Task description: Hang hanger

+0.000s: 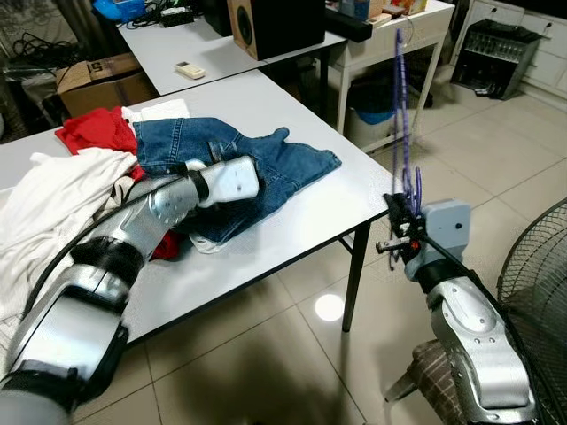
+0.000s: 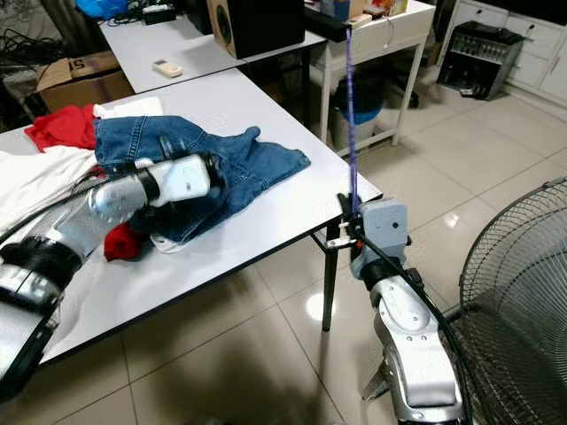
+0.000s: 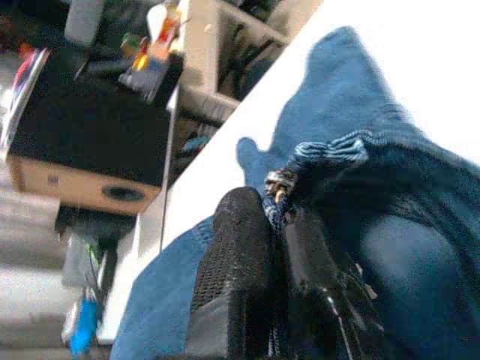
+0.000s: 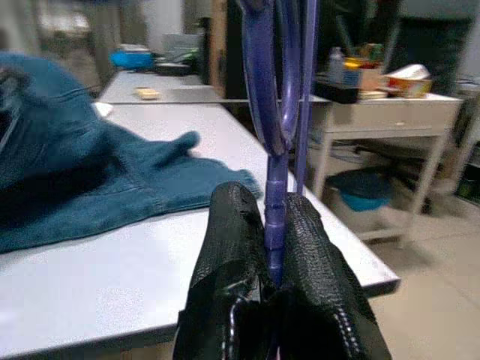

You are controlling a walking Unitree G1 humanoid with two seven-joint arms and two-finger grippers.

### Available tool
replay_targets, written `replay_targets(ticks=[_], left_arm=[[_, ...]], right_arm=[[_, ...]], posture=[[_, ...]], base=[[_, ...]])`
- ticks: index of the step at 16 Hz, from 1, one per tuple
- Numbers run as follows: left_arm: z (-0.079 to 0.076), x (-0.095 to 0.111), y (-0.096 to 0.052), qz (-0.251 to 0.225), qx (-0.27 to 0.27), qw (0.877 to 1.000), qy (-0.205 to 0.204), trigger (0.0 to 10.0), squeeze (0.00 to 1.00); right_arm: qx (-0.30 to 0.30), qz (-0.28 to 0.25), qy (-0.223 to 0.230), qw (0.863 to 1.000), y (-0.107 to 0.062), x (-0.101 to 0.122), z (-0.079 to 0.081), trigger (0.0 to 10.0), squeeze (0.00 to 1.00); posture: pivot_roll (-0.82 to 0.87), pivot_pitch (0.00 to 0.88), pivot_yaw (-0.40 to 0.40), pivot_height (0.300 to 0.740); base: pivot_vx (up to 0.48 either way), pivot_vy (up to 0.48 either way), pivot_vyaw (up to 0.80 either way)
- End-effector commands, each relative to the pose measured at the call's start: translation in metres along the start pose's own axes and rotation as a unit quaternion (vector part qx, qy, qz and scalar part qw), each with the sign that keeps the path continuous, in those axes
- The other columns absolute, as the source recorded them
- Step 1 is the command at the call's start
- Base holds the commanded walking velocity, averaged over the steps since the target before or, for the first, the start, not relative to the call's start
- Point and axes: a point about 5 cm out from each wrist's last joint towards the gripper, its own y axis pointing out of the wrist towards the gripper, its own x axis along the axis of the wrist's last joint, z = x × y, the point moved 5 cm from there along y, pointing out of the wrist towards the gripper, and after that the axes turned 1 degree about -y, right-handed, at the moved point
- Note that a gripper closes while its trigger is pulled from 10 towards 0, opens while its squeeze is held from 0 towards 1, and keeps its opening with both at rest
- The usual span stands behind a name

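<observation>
Right wrist view: our right gripper (image 4: 274,225) has its two black, pebbled fingers pressed onto the thin stem of the purple plastic hanger (image 4: 279,112), which rises upright from the pinch.
Hanger position: in the left eye view the purple plastic hanger stands off the white table's (image 1: 306,221) edge, at about 3 o'clock from the denim.
Why held so: we judge the upright hold keeps the hanger free of the table while the garment is readied.
Left gripper (image 3: 274,225): pinching a fold of the blue jeans (image 1: 266,168), near a stitched seam, probably to lift them towards the hanger.
Textures: stiff, heavy denim; smooth matt tabletop; glossy floor tiles (image 1: 266,354).
Other cloth: a red garment (image 1: 93,131) and a white garment (image 1: 53,190) lie crumpled at 9 o'clock.
</observation>
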Motion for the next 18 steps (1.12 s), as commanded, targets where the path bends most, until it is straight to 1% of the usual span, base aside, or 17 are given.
replay_targets(ticks=[1, 2, 3, 5, 6, 7, 8, 10, 11, 12, 13, 14, 15, 16, 17, 18], left_arm=[[0.02, -0.003, 0.0, 0.01, 0.034, 0.998, -0.048, 0.0, 0.0], [0.028, -0.002, 0.001, 0.011, 0.049, 0.996, -0.071, 0.0, 0.0], [0.053, 0.003, 0.002, 0.005, 0.091, 0.987, -0.133, 0.0, 0.0], [0.081, 0.013, 0.002, -0.01, 0.126, 0.975, -0.18, 0.0, 0.0], [0.091, 0.02, 0.003, -0.02, 0.13, 0.972, -0.193, 0.0, 0.0], [0.093, 0.026, 0.004, -0.027, 0.123, 0.972, -0.199, 0.0, 0.0], [0.094, 0.028, 0.005, -0.03, 0.119, 0.972, -0.203, 0.0, 0.0], [0.092, 0.035, 0.009, -0.036, 0.094, 0.976, -0.191, 0.0, 0.0], [0.093, 0.037, 0.009, -0.039, 0.091, 0.976, -0.196, 0.0, 0.0], [0.095, 0.039, 0.009, -0.042, 0.091, 0.975, -0.196, 0.0, 0.0], [0.096, 0.042, 0.009, -0.049, 0.09, 0.974, -0.201, 0.0, 0.0], [0.098, 0.049, 0.009, -0.066, 0.078, 0.972, -0.21, 0.0, 0.0], [0.098, 0.063, 0.01, -0.088, 0.049, 0.976, -0.193, 0.0, 0.0], [0.099, 0.065, 0.009, -0.091, 0.046, 0.977, -0.188, 0.0, 0.0], [0.103, 0.069, 0.008, -0.099, 0.046, 0.977, -0.183, 0.0, 0.0], [0.104, 0.077, 0.007, -0.113, 0.033, 0.978, -0.174, 0.0, 0.0]], right_arm=[[0.046, -0.009, 0.009, 0.999, -0.005, 0.008, 0.011, 10.0, 0.0], [0.08, -0.007, 0.006, 0.997, -0.008, 0.01, 0.018, 10.0, 0.0], [0.148, 0.001, 0.027, 0.989, -0.021, 0.017, 0.03, 10.0, 0.0], [0.218, 0.008, 0.033, 0.975, -0.038, 0.025, 0.037, 10.0, 0.0], [0.254, 0.023, 0.035, 0.966, -0.049, 0.024, 0.04, 10.0, 0.0], [0.279, 0.035, 0.039, 0.959, -0.056, 0.023, 0.043, 10.0, 0.0], [0.288, 0.04, 0.043, 0.956, -0.058, 0.022, 0.044, 10.0, 0.0], [0.329, 0.074, 0.065, 0.939, -0.072, 0.017, 0.052, 10.0, 0.0], [0.346, 0.095, 0.072, 0.931, -0.078, 0.012, 0.056, 10.0, 0.0], [0.354, 0.109, 0.074, 0.926, -0.081, 0.009, 0.059, 10.0, 0.0], [0.357, 0.114, 0.075, 0.924, -0.082, 0.007, 0.061, 10.0, 0.0], [0.36, 0.128, 0.079, 0.921, -0.082, 0.003, 0.063, 10.0, 0.0], [0.361, 0.167, 0.077, 0.914, -0.078, -0.011, 0.068, 10.0, 0.0], [0.361, 0.177, 0.075, 0.913, -0.078, -0.014, 0.068, 10.0, 0.0], [0.355, 0.194, 0.072, 0.912, -0.074, -0.021, 0.069, 10.0, 0.0], [0.349, 0.208, 0.068, 0.911, -0.068, -0.027, 0.07, 10.0, 0.0]], posture=[[-0.08, 0.0, 0.147, 0.74], [-0.08, 0.0, 0.148, 0.74], [-0.08, 0.0, 0.148, 0.74], [-0.08, 0.0, 0.147, 0.74], [-0.08, 0.0, 0.146, 0.74], [-0.09, 0.0, 0.146, 0.74], [-0.09, 0.0, 0.146, 0.74], [-0.09, 0.0, 0.143, 0.74], [-0.09, 0.0, 0.141, 0.74], [-0.09, 0.0, 0.139, 0.74], [-0.1, 0.0, 0.136, 0.74], [-0.1, 0.0, 0.135, 0.74], [-0.09, 0.0, 0.126, 0.74], [-0.09, 0.0, 0.124, 0.74], [-0.09, 0.0, 0.12, 0.74], [-0.09, 0.0, 0.111, 0.74]], base=[[0.0, 0.0, 0.0], [0.0, 0.0, 0.0], [0.0, 0.0, 0.0], [0.0, 0.0, 0.0], [0.0, 0.0, 0.0], [0.0, 0.0, 0.0], [0.0, 0.0, 0.0], [0.0, 0.0, 0.0], [0.0, 0.0, 0.0], [0.0, 0.0, 0.0], [0.0, 0.0, 0.0], [0.0, 0.0, 0.0], [0.0, 0.0, 0.0], [0.0, 0.0, 0.0], [0.0, 0.0, 0.0], [0.0, 0.0, 0.0]])
